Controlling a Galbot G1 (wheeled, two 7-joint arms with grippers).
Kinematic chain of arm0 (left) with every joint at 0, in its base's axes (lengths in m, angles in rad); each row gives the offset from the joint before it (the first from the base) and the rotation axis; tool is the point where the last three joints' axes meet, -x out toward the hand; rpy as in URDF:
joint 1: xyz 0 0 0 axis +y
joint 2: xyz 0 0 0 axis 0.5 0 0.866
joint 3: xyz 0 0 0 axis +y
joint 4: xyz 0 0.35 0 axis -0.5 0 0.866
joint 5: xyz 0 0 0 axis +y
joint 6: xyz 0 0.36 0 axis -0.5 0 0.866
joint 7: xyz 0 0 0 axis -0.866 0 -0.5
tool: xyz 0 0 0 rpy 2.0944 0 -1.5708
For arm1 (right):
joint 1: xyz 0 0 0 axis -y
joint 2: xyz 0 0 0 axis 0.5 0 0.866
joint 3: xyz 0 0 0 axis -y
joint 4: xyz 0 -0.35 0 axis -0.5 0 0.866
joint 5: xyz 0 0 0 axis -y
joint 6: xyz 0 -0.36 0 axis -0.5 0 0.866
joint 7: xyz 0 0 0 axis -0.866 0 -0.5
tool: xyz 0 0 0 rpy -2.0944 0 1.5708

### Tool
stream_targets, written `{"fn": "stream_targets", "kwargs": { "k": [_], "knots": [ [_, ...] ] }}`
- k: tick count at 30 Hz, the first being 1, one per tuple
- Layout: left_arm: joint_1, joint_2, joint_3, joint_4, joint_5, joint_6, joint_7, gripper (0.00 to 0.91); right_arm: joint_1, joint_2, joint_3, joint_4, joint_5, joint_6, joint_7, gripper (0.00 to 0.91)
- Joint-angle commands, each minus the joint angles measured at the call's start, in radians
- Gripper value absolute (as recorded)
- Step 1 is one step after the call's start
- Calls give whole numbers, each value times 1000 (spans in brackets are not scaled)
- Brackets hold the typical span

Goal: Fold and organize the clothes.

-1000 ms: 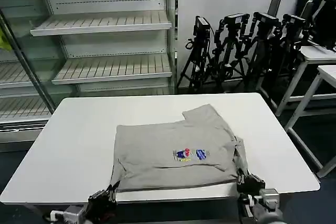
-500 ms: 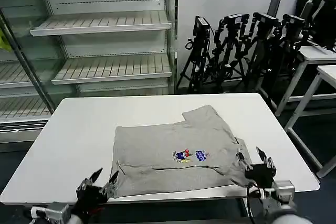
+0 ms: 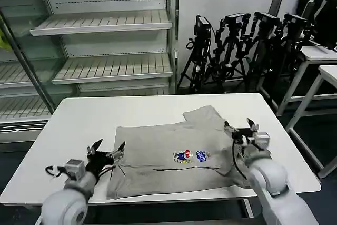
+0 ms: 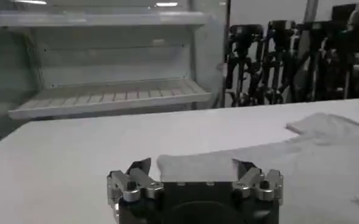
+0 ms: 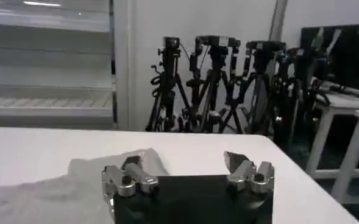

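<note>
The clothes are one light grey T-shirt [image 3: 168, 146] lying flat across the middle of the white table [image 3: 79, 119], with a small multicoloured print [image 3: 190, 156] facing up and one sleeve [image 3: 202, 113] pointing to the far side. My left gripper [image 3: 109, 147] hovers open at the shirt's left edge. In the left wrist view the left gripper [image 4: 191, 165] has the shirt's edge [image 4: 191, 163] just ahead between its spread fingers. My right gripper [image 3: 239, 126] is open above the shirt's right edge. The right wrist view shows the right gripper [image 5: 180, 160] with the grey sleeve [image 5: 94, 176] beside one finger.
Empty display shelves [image 3: 105, 25] stand behind the table on the left. A row of black tripods [image 3: 237, 46] stands behind on the right. More white tables [image 3: 321, 56] stand at the far right. Bare tabletop runs around the shirt on all sides but the near one.
Both grippers let go of the shirt's near corners at the table's front edge, opened, and moved up onto the table beside the shirt's left and right edges.
</note>
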Motion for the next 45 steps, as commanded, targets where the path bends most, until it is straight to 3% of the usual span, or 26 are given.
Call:
{"fn": "stream_targets", "kwargs": {
  "k": [1,12,21,22,23,24,25,26,27,36,45],
  "knots": [
    [-339,-42,145,378,34,2,-26,907,267,59,-92,-332,-15,2,-7,907],
    [-360,-70,173,483,23,3,-46,907,329,133,-115,-511,-65,3,-40,907],
    [-334,-67,175,480,-9,4,-44,907,326,161,-152,-573,-28,-9,-86,907],
    [-331,-67,174,478,-14,4,-43,554,326,164,-154,-578,-26,-9,-88,907],
    [-330,-67,174,476,-16,4,-44,292,328,168,-156,-585,-20,-9,-92,907],
    [-327,-67,173,472,-28,4,-44,121,330,172,-158,-592,-9,-9,-97,907],
    [-323,-67,174,469,-35,4,-44,20,330,174,-159,-596,-4,-9,-98,564],
    [-322,-67,173,465,-38,4,-45,20,330,173,-162,-599,5,-10,-102,363],
    [-319,-66,173,462,-43,4,-44,20,329,170,-168,-601,22,-10,-109,0],
    [-289,-54,166,431,-91,4,-21,20,324,161,-170,-620,115,-11,-117,0],
    [-271,-45,150,391,-138,2,1,20,309,159,-152,-576,119,8,-123,0]
  ]
}}
